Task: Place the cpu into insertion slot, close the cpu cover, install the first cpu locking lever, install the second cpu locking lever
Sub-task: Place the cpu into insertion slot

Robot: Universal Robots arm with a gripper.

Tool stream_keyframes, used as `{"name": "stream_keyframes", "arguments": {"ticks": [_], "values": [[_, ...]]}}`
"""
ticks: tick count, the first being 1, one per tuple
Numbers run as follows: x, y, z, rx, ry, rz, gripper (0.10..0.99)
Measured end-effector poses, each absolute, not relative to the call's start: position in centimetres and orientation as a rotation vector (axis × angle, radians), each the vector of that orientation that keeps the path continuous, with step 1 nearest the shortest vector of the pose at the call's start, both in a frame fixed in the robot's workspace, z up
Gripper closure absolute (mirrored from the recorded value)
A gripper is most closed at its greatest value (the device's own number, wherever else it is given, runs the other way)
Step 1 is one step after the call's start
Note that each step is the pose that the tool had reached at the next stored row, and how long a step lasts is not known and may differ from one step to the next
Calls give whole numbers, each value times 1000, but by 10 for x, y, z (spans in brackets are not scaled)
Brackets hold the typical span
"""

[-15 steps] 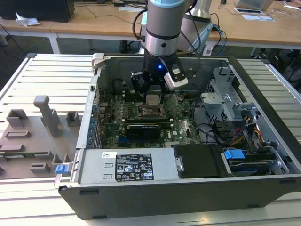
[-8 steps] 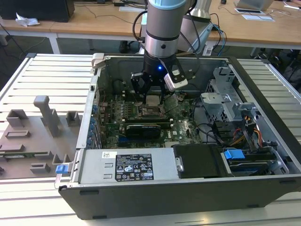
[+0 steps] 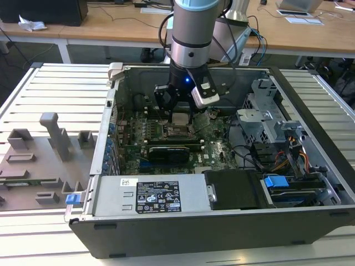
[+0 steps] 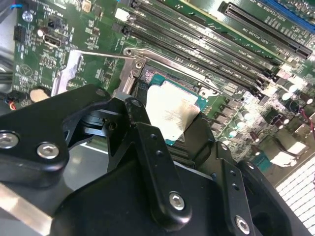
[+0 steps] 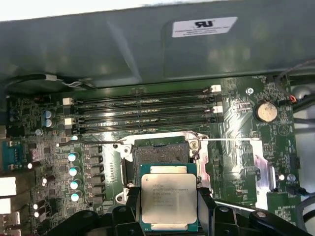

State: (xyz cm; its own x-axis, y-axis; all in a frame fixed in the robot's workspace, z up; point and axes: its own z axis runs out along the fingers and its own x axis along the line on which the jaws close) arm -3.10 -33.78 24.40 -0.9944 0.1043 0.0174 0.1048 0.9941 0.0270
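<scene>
My gripper [image 5: 169, 209] is shut on the cpu [image 5: 169, 197], a flat square chip with a silver-grey top and green edge. A black finger [image 5: 132, 205] presses on each of two opposite sides. The cpu [image 4: 172, 110] hangs a little above the open insertion slot [image 5: 161, 153], offset toward one edge of it. The slot's dark contact field is uncovered. Two thin wire locking levers [image 5: 88, 142] [image 5: 229, 140] lie unlatched, pointing outward on either side. The cpu cover is swung open to one side of the slot. In the exterior view the gripper [image 3: 180, 108] reaches down into the computer case over the motherboard.
Several memory slots [image 5: 142, 110] run beside the socket, with the case wall [image 5: 147, 44] beyond them. A long black card [image 3: 169, 151] sits toward the case's front. Drive cages and cables [image 3: 272, 133] fill the exterior view's right. Grey fixtures [image 3: 50, 138] stand outside the case.
</scene>
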Motion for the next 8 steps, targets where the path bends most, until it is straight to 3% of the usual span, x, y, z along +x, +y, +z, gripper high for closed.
{"name": "stream_keyframes", "arguments": {"ticks": [8], "values": [[-31, -338, 243, -276, -3115, -21, 545]]}}
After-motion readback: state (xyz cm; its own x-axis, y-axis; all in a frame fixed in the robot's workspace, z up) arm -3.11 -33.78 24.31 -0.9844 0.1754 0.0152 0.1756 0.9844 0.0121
